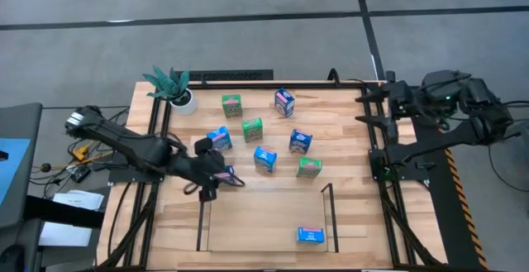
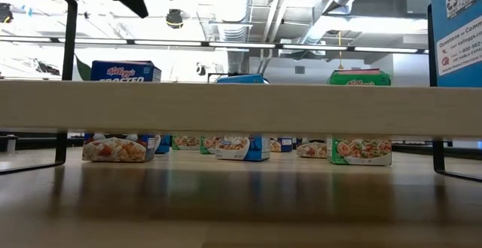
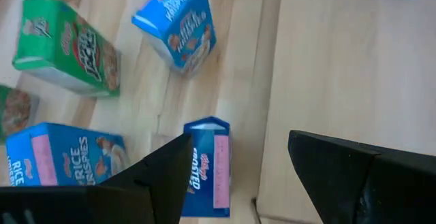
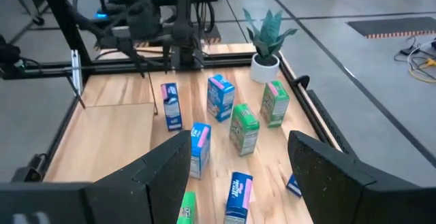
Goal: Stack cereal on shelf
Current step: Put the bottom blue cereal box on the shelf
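My left gripper (image 1: 210,186) (image 3: 240,139) is open and hovers by the shelf's far left corner. A blue cereal box (image 3: 208,166) (image 1: 229,175) stands on the table below it, close to one finger (image 3: 163,169). Several more blue and green boxes (image 1: 264,158) (image 1: 252,129) stand scattered on the table beyond the shelf (image 1: 248,222). One blue box (image 1: 311,235) lies on the shelf's wood base near its right rail. My right gripper (image 4: 238,142) is open and waits at the table's right edge (image 1: 395,98). My left gripper comes down from above over the blue box's top (image 3: 204,125), which shows right beside one finger. I cannot tell whether that finger touches the box. The box stands upright on the table.
A potted teal-leaved plant (image 1: 173,86) stands at the table's far left corner. The shelf's thin dark rails (image 1: 328,214) rise on its left and right sides. A pale wooden strip (image 2: 241,108) crosses the low view and hides the boxes' middles. Most of the shelf's base is bare.
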